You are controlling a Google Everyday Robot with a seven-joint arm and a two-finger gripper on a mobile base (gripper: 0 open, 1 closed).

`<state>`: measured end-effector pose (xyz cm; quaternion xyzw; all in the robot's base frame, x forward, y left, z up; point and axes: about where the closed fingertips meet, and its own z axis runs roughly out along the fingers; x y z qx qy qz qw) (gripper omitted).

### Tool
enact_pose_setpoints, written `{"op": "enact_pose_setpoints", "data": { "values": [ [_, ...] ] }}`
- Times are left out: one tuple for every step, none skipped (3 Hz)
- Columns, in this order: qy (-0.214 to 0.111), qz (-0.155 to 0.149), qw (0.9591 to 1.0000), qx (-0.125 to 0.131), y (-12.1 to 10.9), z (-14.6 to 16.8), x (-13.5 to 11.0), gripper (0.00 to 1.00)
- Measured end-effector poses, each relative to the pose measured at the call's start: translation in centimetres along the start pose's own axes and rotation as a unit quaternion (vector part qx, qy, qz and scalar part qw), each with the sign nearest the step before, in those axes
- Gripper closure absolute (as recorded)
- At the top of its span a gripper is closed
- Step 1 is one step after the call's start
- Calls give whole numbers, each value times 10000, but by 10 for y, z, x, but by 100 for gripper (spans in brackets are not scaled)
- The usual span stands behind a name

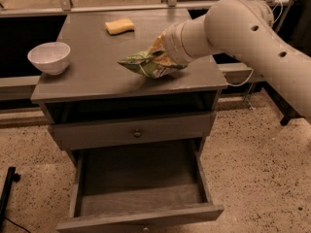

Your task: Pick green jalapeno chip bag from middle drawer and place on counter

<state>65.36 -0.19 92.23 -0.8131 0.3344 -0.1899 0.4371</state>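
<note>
One bag (pixel 150 65) to look at, and it's up on the counter (pixel 87 76) side of things, not down in the drawer (pixel 141 198). It sits over the counter's front right part, crinkled and green, tilted so its right end rises into the gripper (pixel 161 50). The gripper hangs just above the counter there, at the end of the fat white arm (pixel 233 23) that reaches in from the right. It is opening at that raised end of the bag, though the bag hides most of the grip. Can't tell whether the bag's low edge touches the wood or floats just over it; a dark shadow lies right under it.

Containers: the drawer is pulled well out at the bottom of the cabinet, and all that shows inside is its flat grey floor and low side walls. Above it the knob drawer (pixel 136 132) is pulled partly out, but what it holds is hidden. Between that and the counter is a dark open slot (pixel 131 108), too dim to read. A white bowl (pixel 48 57) stands at the counter's left edge, its inside showing plain white. A yellow sponge (pixel 120 26) lies near the back, well apart from the bag.
</note>
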Motion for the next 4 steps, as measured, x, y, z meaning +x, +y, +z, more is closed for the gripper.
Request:
{"op": "enact_pose_setpoints", "data": {
  "values": [
    [0,1,10000,-1,0,0,0,14],
    [-100,137,9995,-266,8,-1,0,0],
    [-142,353,9969,-684,17,-25,3,0],
    [-186,365,9956,-848,24,-27,1,0]
  ]
}}
